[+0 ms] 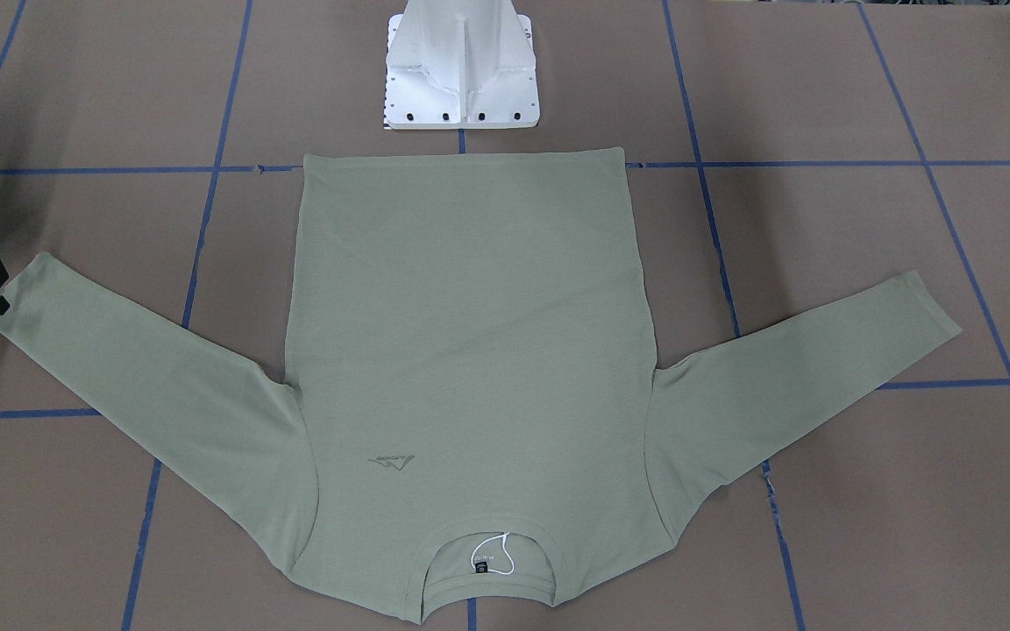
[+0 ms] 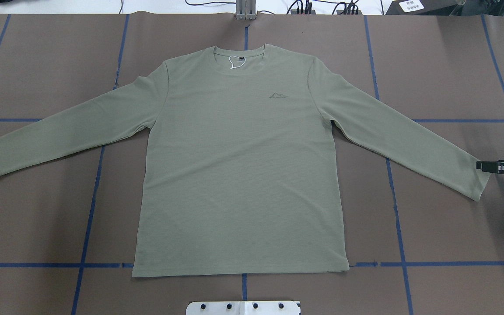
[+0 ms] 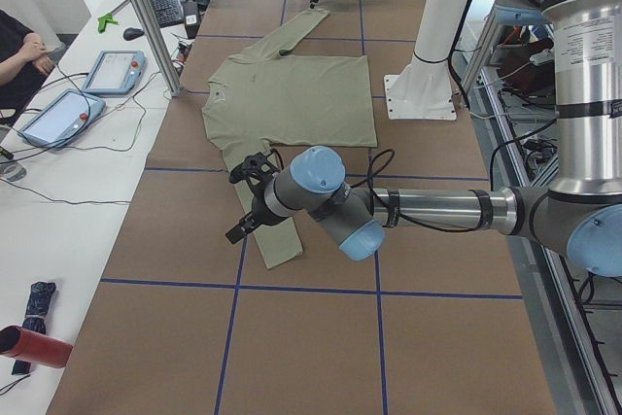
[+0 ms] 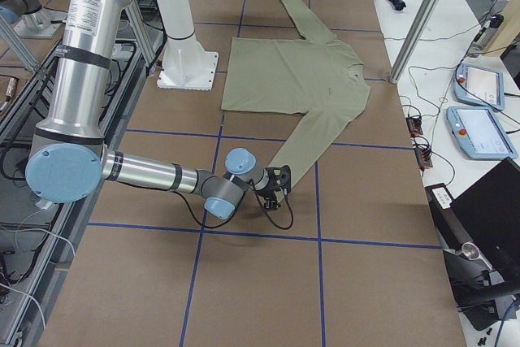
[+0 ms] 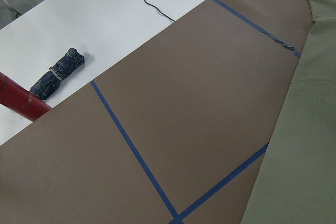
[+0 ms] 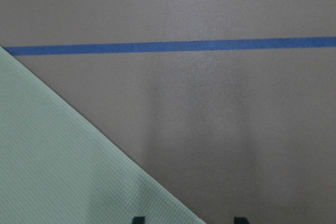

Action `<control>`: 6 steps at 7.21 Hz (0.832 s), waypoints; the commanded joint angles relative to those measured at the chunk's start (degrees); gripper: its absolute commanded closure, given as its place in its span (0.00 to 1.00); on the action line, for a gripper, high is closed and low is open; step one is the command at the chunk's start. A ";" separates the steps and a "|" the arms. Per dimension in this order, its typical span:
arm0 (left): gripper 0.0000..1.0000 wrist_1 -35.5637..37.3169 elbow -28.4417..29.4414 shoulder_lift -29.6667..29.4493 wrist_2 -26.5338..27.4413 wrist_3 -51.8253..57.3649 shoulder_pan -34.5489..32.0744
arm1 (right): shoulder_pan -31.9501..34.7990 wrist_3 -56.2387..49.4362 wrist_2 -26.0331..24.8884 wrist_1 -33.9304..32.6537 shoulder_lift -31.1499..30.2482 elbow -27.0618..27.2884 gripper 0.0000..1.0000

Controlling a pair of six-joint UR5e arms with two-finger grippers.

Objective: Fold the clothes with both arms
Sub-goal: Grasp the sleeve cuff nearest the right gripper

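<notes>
sage-green shirt [image 2: 239, 175] lies flat, front up on the brown table [image 2: 453, 227], one cuff at the right gripper [image 2: 481, 166], its fingertips parted, left gripper [image 3: 236, 231] near the other sleeve, its spread impossible to tell, neck label [image 2: 237, 62] and chest logo [image 2: 279, 95] unreadable.

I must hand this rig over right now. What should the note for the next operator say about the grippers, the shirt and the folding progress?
Right gripper: open, low at the cuff of the sleeve on the robot's right, not closed on it.
Left gripper: over the other sleeve; open or shut cannot be told.
Shirt: flat on the table, logo side up, sleeves spread, collar on the side far from the robot.
Done: nothing folded.
Left: every fold.
</notes>
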 commanded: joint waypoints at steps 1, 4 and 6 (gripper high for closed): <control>0.00 0.00 0.22 0.00 0.00 0.02 0.00 | -0.43 0.00 0.00 -0.07 0.00 0.00 0.37; 0.00 -0.09 0.57 0.00 0.00 0.10 0.00 | -0.69 0.18 0.00 -0.07 0.00 0.00 0.62; 0.00 -0.09 0.57 0.00 0.00 0.10 0.00 | -0.69 0.18 0.00 -0.07 -0.08 0.35 1.00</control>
